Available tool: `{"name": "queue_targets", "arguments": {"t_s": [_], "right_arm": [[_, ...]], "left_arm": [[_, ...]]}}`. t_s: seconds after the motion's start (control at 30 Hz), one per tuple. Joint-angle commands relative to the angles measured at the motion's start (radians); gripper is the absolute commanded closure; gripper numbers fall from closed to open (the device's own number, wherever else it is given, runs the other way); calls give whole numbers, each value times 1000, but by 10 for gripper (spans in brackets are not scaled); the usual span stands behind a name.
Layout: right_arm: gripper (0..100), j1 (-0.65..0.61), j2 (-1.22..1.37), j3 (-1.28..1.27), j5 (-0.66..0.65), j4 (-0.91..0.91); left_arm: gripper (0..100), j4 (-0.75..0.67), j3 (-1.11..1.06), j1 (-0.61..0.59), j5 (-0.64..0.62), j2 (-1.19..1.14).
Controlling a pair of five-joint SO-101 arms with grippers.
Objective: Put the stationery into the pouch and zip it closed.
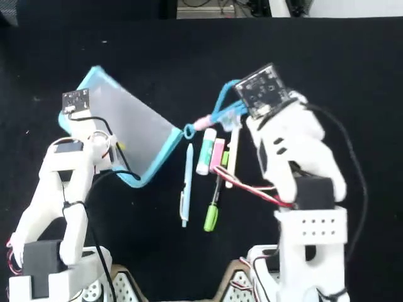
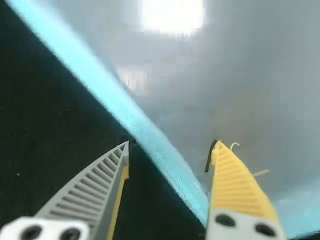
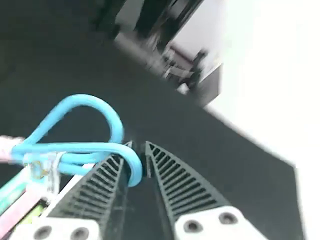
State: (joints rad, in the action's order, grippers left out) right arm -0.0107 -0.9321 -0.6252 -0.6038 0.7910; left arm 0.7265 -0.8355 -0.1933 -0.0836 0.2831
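The translucent pouch with a light blue border lies left of centre. My left gripper stands open over its near edge; in the left wrist view the gripper straddles the blue border, one finger on each side. A blue loop cord runs from the pouch's right corner. My right gripper is shut on that cord, pinched between the fingertips. The stationery lies loose on the table: a light blue pen, a white and green stick, a pink item, a green marker and a cream pen.
The black table reaches to the far edge, with room clutter beyond it. Both arm bases stand at the near edge. Red and black cables hang from the right arm over the stationery.
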Motion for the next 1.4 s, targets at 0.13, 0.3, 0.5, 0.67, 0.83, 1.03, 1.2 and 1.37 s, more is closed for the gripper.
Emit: {"name": "queue_targets", "arguments": {"t_s": [0.13, 0.3, 0.5, 0.67, 0.83, 1.03, 1.2, 1.37], "right_arm": [[988, 35, -41, 239, 34, -6], [988, 35, -41, 367, 101, -2], [988, -61, -41, 426, 101, 5], [988, -107, -54, 417, 101, 249], [988, 60, -53, 185, 95, 473], [988, 373, 1, -259, 12, 236], [972, 540, 22, -420, -106, 130], [754, 519, 22, -360, -230, 368]], "left_arm": [[745, 141, 148, -27, -3, 61], [743, 299, 308, 16, -6, 232], [743, 379, 401, 87, -3, 322], [743, 354, 294, 82, 23, 276], [743, 213, 114, 90, 94, 238], [743, -14, -71, 119, 98, 164], [745, -71, -111, 186, 48, 95], [746, -69, -102, 185, 46, 89]]}}
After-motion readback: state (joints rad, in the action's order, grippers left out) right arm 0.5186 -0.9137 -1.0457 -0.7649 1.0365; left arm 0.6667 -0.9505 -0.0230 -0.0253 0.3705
